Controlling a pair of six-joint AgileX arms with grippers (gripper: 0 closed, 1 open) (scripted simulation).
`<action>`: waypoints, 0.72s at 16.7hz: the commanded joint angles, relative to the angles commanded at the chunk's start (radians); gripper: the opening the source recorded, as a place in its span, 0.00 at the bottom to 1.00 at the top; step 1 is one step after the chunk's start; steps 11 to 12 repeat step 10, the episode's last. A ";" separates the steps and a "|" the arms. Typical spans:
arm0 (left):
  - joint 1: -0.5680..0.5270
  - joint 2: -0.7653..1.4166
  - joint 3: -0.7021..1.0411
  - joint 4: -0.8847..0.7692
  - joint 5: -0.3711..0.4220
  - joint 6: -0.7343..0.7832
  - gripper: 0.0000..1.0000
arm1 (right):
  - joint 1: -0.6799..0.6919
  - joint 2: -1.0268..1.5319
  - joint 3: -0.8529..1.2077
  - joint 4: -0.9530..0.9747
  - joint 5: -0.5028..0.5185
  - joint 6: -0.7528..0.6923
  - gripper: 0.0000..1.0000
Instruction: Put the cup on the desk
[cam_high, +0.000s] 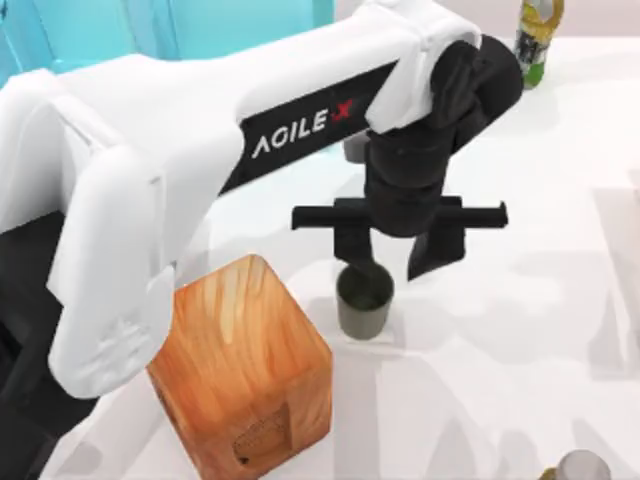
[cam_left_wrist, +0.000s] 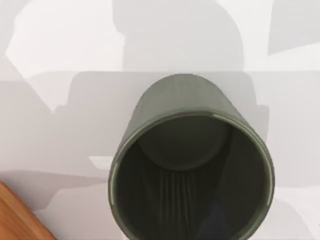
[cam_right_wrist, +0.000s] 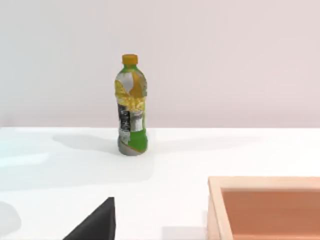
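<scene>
Cup upright on the desk, under the left claw

Cup (cam_high: 364, 300), olive-grey and handleless, stands upright on the white desk (cam_high: 520, 330), directly beneath the left gripper (cam_high: 392, 262). One black finger (cam_high: 352, 247) of that claw dips to the cup's rim on the side nearer the wooden block; the other finger (cam_high: 437, 252) hangs clear of the cup on the far side, over bare desk. The jaws are spread wide, and whether the near finger actually touches the rim cannot be told. In the left wrist view the cup (cam_left_wrist: 192, 165) sits straight below the claw, its dark inside open to the camera, its base resting on the desk (cam_left_wrist: 60, 60).

Just beside the cup, on the claw's block side, stands the large wooden block (cam_high: 245, 365), apart from the cup; a corner of it (cam_left_wrist: 17, 215) shows in the left wrist view. Well beyond the claw, at the desk's far edge, stands a bottle (cam_high: 537, 38) with a yellow-green label. A turquoise shelf unit (cam_high: 170, 25) lies behind the left arm.

The right wrist view looks across the desk at the bottle (cam_right_wrist: 131, 106), with an edge of an open peach-orange box closer in.
</scene>
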 joint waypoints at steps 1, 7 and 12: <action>0.000 0.000 0.000 0.000 0.000 0.000 0.75 | 0.000 0.000 0.000 0.000 0.000 0.000 1.00; 0.000 0.000 0.000 0.000 0.000 0.000 1.00 | 0.000 0.000 0.000 0.000 0.000 0.000 1.00; 0.000 0.000 0.000 0.000 0.000 0.000 1.00 | 0.000 0.000 0.000 0.000 0.000 0.000 1.00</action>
